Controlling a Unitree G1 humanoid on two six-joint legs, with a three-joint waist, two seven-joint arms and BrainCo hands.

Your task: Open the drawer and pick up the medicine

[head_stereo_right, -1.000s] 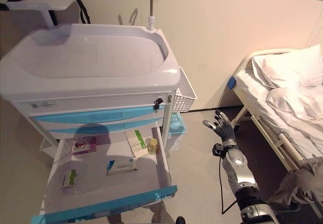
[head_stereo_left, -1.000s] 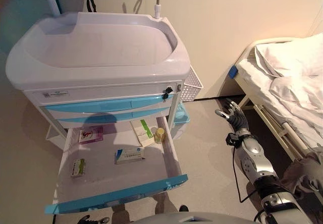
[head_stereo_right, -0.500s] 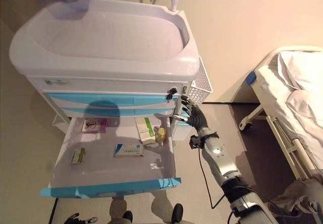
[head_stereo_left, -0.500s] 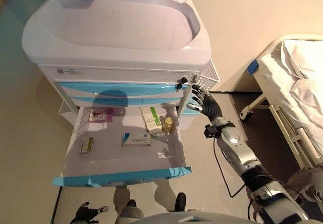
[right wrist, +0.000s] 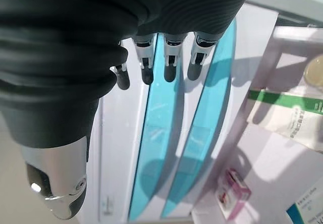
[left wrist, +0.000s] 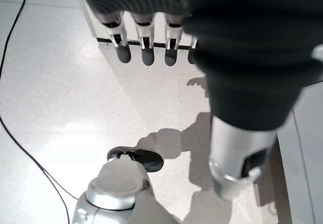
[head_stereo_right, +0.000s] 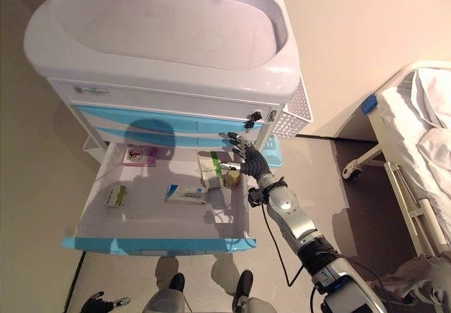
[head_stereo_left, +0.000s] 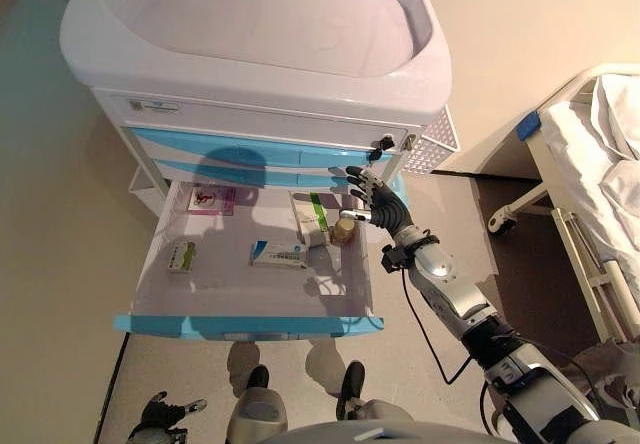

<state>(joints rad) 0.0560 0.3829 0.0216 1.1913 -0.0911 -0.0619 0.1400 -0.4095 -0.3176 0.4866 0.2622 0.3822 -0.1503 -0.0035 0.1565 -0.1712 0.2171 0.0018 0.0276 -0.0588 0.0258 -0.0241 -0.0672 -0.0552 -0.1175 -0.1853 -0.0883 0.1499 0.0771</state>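
Right hand (head_stereo_left: 375, 202) spread, four boxes (head_stereo_left: 274, 254), one bottle (head_stereo_left: 344, 230)

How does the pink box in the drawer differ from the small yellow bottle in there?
The pink box is flat and rectangular; the yellow bottle is round and stands upright. The box lies in the back left corner, the bottle at the right side, just below the open right hand. Both sit in the open drawer.

Drawer (head_stereo_left: 160, 304) open above; two boxes (head_stereo_left: 279, 254) seemingly close together.
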